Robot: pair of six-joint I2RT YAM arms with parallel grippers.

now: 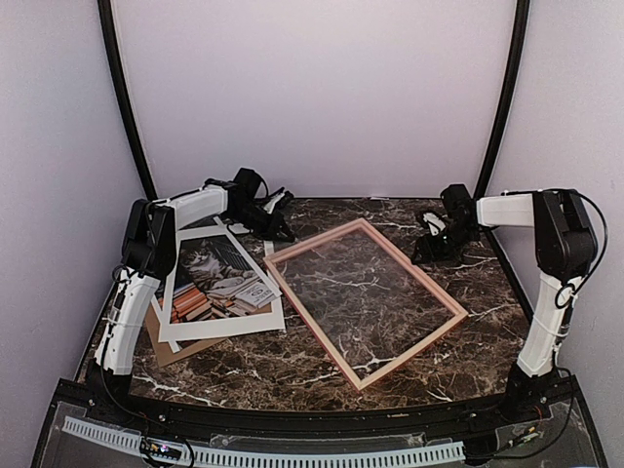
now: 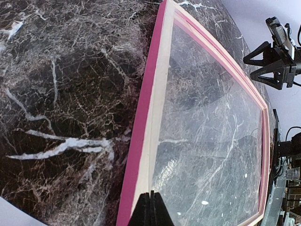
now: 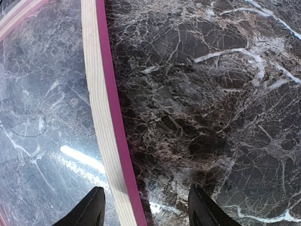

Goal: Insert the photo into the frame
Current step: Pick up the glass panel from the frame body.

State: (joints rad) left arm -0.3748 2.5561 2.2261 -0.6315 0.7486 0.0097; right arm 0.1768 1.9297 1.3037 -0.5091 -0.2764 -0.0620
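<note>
The frame (image 1: pixel 314 324), pale wood-faced with pink sides, lies tilted in the middle of the marble table, and the marble shows through its pane. The photo (image 1: pixel 216 278) of a cat and books lies to its left, face up. My left gripper (image 1: pixel 282 231) hangs by the frame's far left corner. Up close the left gripper (image 2: pixel 152 200) is shut and empty, over the frame's pale rail (image 2: pixel 151 127). My right gripper (image 1: pixel 430 251) is at the frame's far right side. In the right wrist view it (image 3: pixel 146 209) is open, straddling the rail (image 3: pixel 101 127) from above.
The photo rests on a white mat (image 1: pixel 263 317), with a brown backing board (image 1: pixel 171 349) under both. Purple walls close in the back and sides. The right arm's gripper (image 2: pixel 275 63) shows beyond the frame in the left wrist view.
</note>
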